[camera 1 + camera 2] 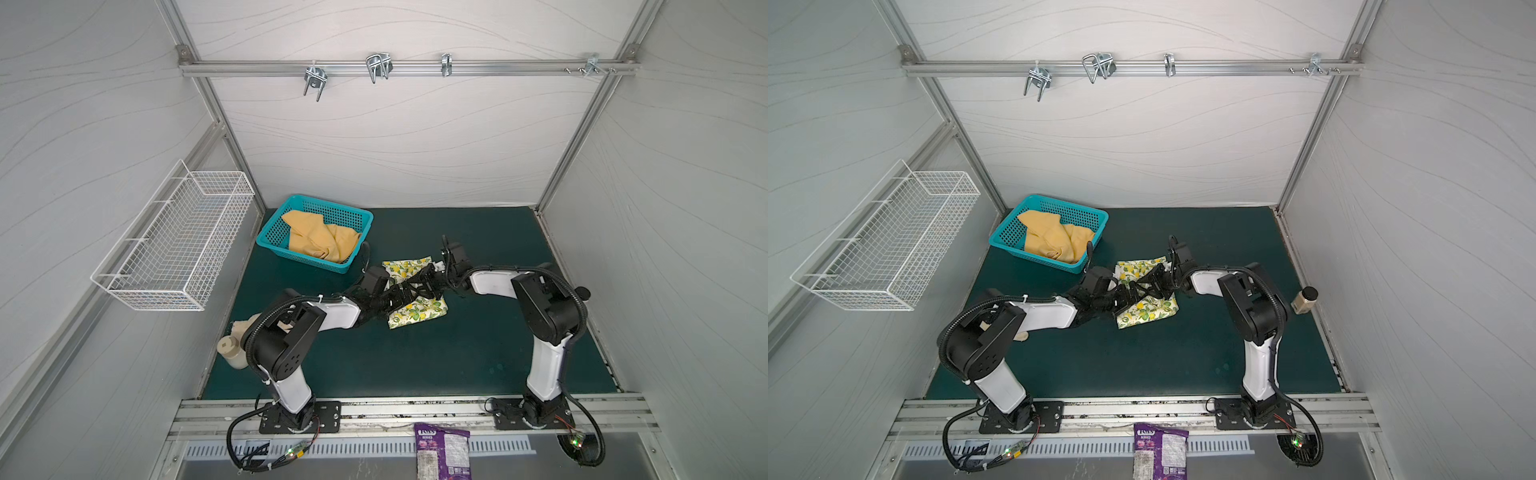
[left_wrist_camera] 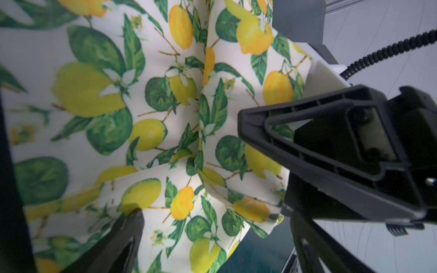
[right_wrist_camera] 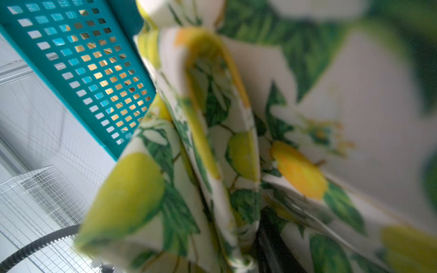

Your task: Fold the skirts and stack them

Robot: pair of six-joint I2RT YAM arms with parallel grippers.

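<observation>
The lemon skirt (image 1: 419, 309) lies bunched on the bench (image 1: 415, 365), where the left end effector (image 1: 399, 296), wide open, meets the right end effector (image 1: 424, 280), state unclear, likely to set a fold; the mustard skirt (image 1: 320, 239) waits in the basket (image 1: 266, 239)

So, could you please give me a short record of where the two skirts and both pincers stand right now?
lemon skirt: mid mat, lying in folds
mustard skirt: crumpled in the teal basket, back left
left pincer: open, over the lemon skirt
right pincer: jaws apart, a fold of the lemon skirt between them
stack: not yet made; the skirts lie apart
</observation>
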